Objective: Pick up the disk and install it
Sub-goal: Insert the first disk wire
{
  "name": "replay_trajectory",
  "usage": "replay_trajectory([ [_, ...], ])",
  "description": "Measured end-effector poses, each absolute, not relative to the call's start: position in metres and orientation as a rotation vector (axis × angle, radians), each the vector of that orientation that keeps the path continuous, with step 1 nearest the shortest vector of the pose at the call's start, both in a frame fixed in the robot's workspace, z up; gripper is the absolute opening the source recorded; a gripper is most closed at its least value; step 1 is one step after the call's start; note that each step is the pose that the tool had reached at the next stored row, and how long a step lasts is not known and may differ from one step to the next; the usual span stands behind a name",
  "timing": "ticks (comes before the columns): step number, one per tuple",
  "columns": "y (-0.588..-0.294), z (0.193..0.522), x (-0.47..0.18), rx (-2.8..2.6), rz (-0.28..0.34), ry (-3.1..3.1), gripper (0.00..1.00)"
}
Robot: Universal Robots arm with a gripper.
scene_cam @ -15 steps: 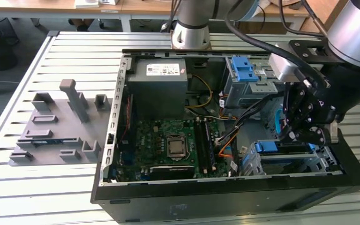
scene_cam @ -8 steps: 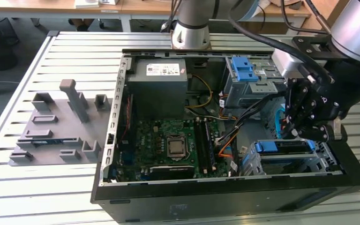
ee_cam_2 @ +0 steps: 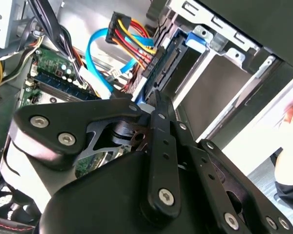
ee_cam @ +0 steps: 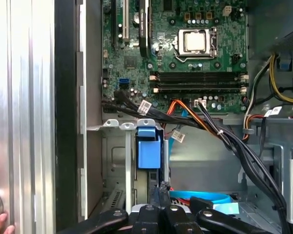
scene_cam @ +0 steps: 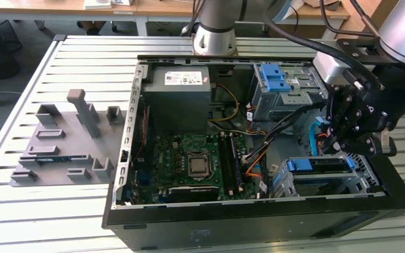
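On the bench (scene_cam: 19, 221), disk seated in the tower's drive cage, hand just above it.
From the exterior view's left, you see a grey fixture block (scene_cam: 61, 145) beside the open computer case (scene_cam: 259, 221), then the motherboard (scene_cam: 188, 158) and the grey power supply (scene_cam: 177, 87). Farther right, the disk (scene_cam: 318, 166) sits in the lower drive cage (scene_cam: 360, 182), its blue frame showing. Your hand (scene_cam: 364, 150) hovers close over that cage, fingers (ee_cam: 161, 195) pressed together and pinching nothing.
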State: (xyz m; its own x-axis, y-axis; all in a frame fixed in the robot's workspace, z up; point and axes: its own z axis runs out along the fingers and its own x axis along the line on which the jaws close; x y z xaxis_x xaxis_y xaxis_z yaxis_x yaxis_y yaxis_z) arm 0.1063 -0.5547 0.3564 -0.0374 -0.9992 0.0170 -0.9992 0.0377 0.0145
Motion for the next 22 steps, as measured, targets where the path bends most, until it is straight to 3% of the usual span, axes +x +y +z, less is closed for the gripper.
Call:
replay_trajectory([
  [10, -0.542, 0.356, 0.116, 2.164, 0.002, -2.247, 0.11],
  [13, -0.54, 0.356, 0.118, 2.164, 0.002, -2.246, 0.24],
  [22, -0.539, 0.355, 0.119, 2.168, 0.011, -2.25, 0.24],
])
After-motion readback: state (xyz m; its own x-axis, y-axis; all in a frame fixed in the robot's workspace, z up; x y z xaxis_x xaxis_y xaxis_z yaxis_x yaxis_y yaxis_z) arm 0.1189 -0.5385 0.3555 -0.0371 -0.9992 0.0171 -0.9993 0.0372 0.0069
